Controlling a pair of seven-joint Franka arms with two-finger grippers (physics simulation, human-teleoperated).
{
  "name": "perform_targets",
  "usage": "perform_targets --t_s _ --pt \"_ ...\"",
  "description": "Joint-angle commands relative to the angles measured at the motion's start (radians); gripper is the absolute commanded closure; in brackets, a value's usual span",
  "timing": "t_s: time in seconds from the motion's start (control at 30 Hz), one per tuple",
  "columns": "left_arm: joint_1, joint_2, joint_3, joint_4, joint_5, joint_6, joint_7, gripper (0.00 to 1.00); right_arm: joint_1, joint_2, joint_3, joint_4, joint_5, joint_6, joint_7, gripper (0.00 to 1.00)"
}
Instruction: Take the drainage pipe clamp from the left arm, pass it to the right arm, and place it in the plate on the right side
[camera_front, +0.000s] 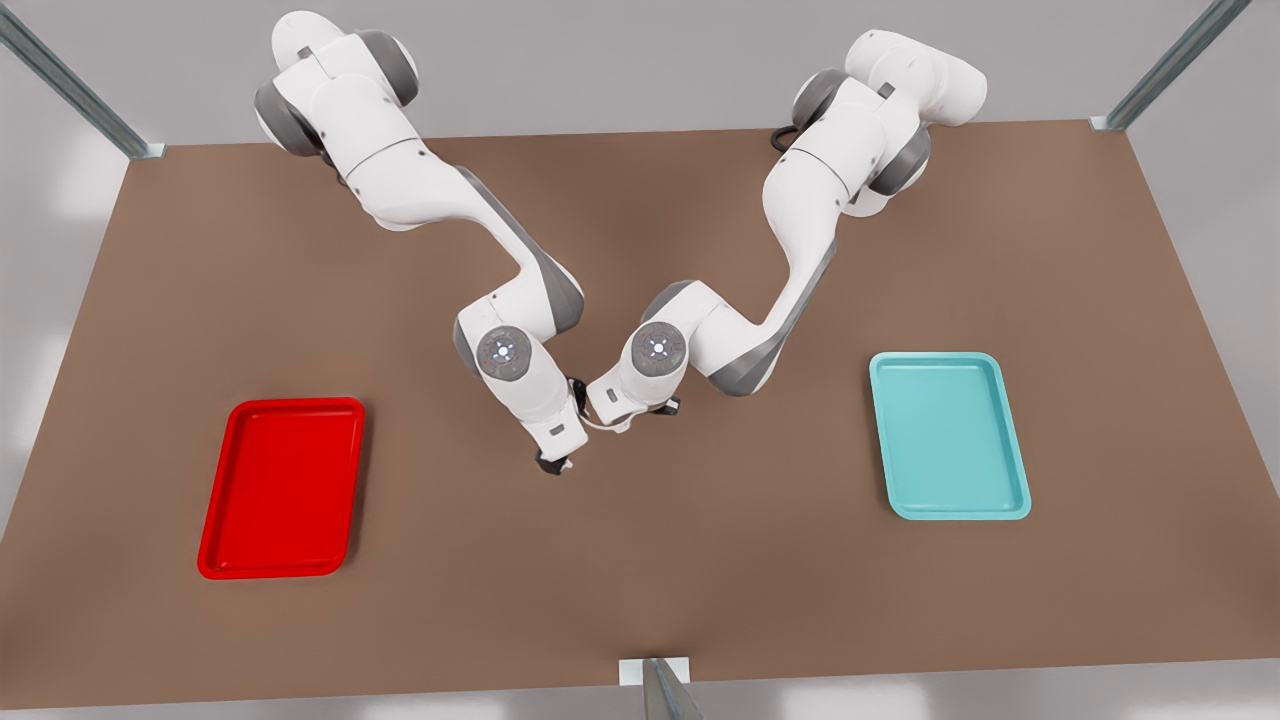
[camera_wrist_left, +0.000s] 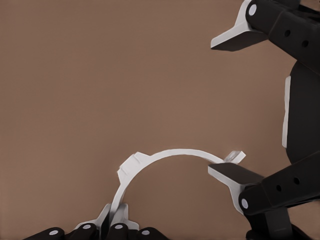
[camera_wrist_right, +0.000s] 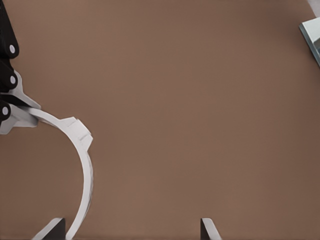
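Mid-surface, the two grippers are meeting nose to nose above the brown surface (camera_front: 700, 560); the handover is in hand, by my reading.

Left gripper (camera_wrist_left: 114, 220) is pinching one end of the clamp (camera_wrist_left: 170, 155), fingers (camera_wrist_left: 120, 216) closed on the strip just above its end tab; the white arc is springing up and away from those fingers and curving over toward the other gripper.

Right gripper (camera_wrist_left: 227, 105) is standing spread wide; the clamp's free end is lying just beside its one finger (camera_wrist_left: 232, 177), the other finger well clear; in the right wrist view the strip (camera_wrist_right: 82, 170) is running down close beside one finger (camera_wrist_right: 52, 229), seemingly just inside the gap rather than centred.

So the coming move turns on this: the arc's free end needs to sit between the right fingers before they close; the right gripper (camera_front: 552, 462) is the nearer one to the red tray (camera_front: 215, 560).

Teal tray (camera_front: 1010, 505) is sitting on the far side, well apart; nothing is standing between the fingers and the red tray.
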Motion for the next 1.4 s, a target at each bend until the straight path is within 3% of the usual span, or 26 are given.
perform_targets --t_s 0.0,0.5,0.53,0.6,0.63,0.73,0.8,0.83,0.87,0.9,0.97,1.17,1.27,1.37 --pt "-0.002 -0.002 0.000 0.002 -0.003 0.004 0.056 0.79 0.001 0.005 0.000 -0.001 0.000 0.010 -0.148 0.00" --pt "-0.005 -0.005 0.001 0.002 -0.003 0.036 -0.006 0.79 0.019 0.061 0.000 0.010 -0.006 0.050 -0.145 0.00" --pt "-0.005 -0.005 0.003 0.002 -0.003 0.036 -0.006 0.79 0.019 0.061 0.000 0.010 -0.006 0.050 -0.143 0.05" --pt "-0.005 -0.005 0.003 0.002 -0.003 0.043 -0.010 0.79 0.019 0.061 0.000 0.013 -0.008 0.050 -0.147 0.41" --pt "-0.005 -0.005 0.003 0.002 -0.003 0.043 -0.010 0.79 0.021 0.061 0.000 0.013 -0.008 0.050 -0.147 0.51" --pt "-0.005 -0.006 0.003 0.002 -0.003 0.041 -0.010 0.79 0.022 0.061 0.000 0.019 -0.006 0.050 -0.147 0.63" --pt "-0.005 -0.006 0.003 0.002 -0.003 0.041 -0.010 0.79 0.022 0.061 0.000 0.030 -0.006 0.050 -0.147 0.78" --pt "-0.005 -0.006 0.006 0.002 -0.003 0.041 -0.010 0.64 0.022 0.061 0.000 0.031 -0.006 0.050 -0.147 0.79" --pt "-0.002 -0.008 0.006 0.002 -0.003 0.041 -0.008 0.23 0.021 0.060 0.000 0.033 -0.005 0.050 -0.147 0.79" --pt "0.000 -0.008 0.006 0.002 -0.003 0.041 -0.010 0.04 0.021 0.060 0.002 0.037 -0.005 0.050 -0.147 0.79" --pt "0.003 -0.009 0.004 0.002 -0.004 0.035 -0.023 0.00 0.021 0.060 0.000 0.037 -0.003 0.050 -0.147 0.79" --pt "0.029 -0.031 0.003 0.002 -0.006 -0.074 -0.022 0.00 0.013 0.057 0.000 0.039 0.002 0.050 -0.143 0.79" --pt "0.225 -0.180 -0.005 0.000 -0.015 -0.468 -0.016 0.00 0.002 0.051 -0.001 0.045 0.003 0.048 -0.145 0.79" --pt "0.512 -0.321 -0.005 0.000 -0.006 -0.646 0.042 0.00 -0.029 0.032 -0.041 0.042 -0.003 0.034 -0.137 0.79"
